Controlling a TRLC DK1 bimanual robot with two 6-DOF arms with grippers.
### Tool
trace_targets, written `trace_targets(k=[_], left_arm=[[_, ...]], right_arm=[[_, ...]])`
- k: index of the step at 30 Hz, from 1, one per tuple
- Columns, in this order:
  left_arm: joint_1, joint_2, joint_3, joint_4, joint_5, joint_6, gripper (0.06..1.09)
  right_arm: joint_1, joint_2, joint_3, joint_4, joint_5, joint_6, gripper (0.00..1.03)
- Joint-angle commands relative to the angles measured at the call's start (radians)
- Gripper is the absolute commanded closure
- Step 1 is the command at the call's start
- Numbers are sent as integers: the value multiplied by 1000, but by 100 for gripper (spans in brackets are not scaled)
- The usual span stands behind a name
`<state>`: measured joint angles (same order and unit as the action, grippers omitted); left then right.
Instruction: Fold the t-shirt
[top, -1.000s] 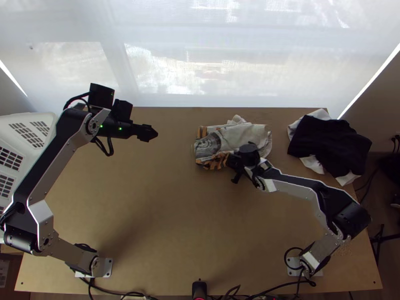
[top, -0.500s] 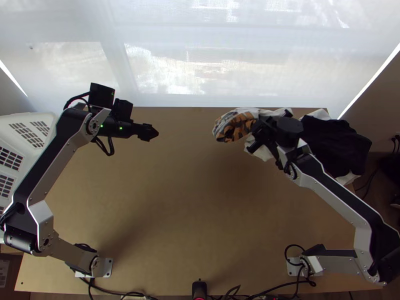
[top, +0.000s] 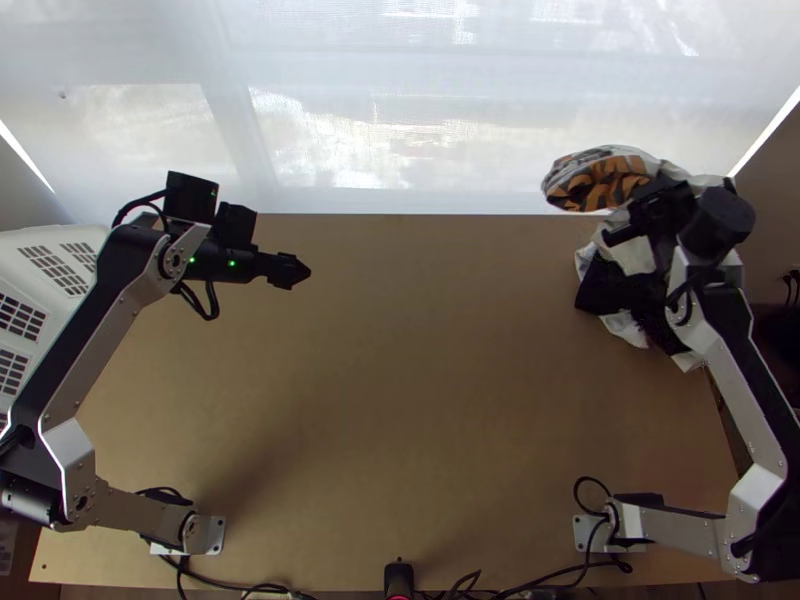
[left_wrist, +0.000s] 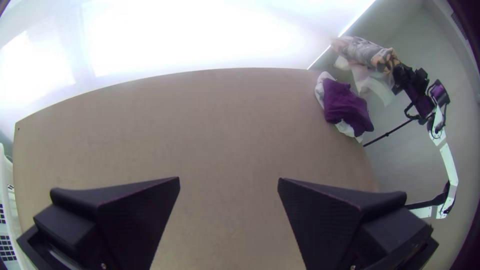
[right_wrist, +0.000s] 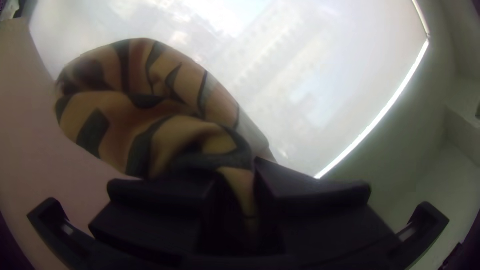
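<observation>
the right gripper (top: 632, 215), seen in the top view above the far right corner of the table (top: 400, 400), has its two fingers clamped on the t-shirt (top: 598, 182), a white cloth with an orange-and-black striped print. the t-shirt is held up off the table, partly past the far edge. in the right wrist view, a narrow strip of the striped part is pinched between the fingers, and the remainder of that part bulges out in a rounded, creased mass. in the left wrist view, a pale portion hangs below the grip. the cloth appears bunched rather than spread, though the gripper covers some of its folds. the left gripper (top: 290, 271) is above the table toward the far left corner, well apart from the t-shirt; the left wrist view shows its fingers wide apart, with bare tabletop between them. a dark garment (left_wrist: 345, 106) lies with white cloth (left_wrist: 346, 128) at the far right corner, beneath the right gripper in the top view. a white basket (top: 20, 245) with slotted walls stands beside the left edge. a pale translucent screen (top: 400, 100) rises beyond the far edge, and a small black device (top: 398, 578) sits at the middle of the near edge.
</observation>
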<state>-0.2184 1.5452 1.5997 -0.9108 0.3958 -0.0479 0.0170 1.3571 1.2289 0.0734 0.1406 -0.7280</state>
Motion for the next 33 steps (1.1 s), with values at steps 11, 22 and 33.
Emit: trace_targets(k=[11,22,33], left_arm=[[44,-89,-99,-11,3,14,13],[68,-117,-126,-23,8,20,13],[120,-155,-132,-46,32,40,13]], right_arm=[[-506,181,76,88,-225,-60,100],[-408,321,-106,201,-190,-90,100],[-219,313,-434,226,-119,-103,100]])
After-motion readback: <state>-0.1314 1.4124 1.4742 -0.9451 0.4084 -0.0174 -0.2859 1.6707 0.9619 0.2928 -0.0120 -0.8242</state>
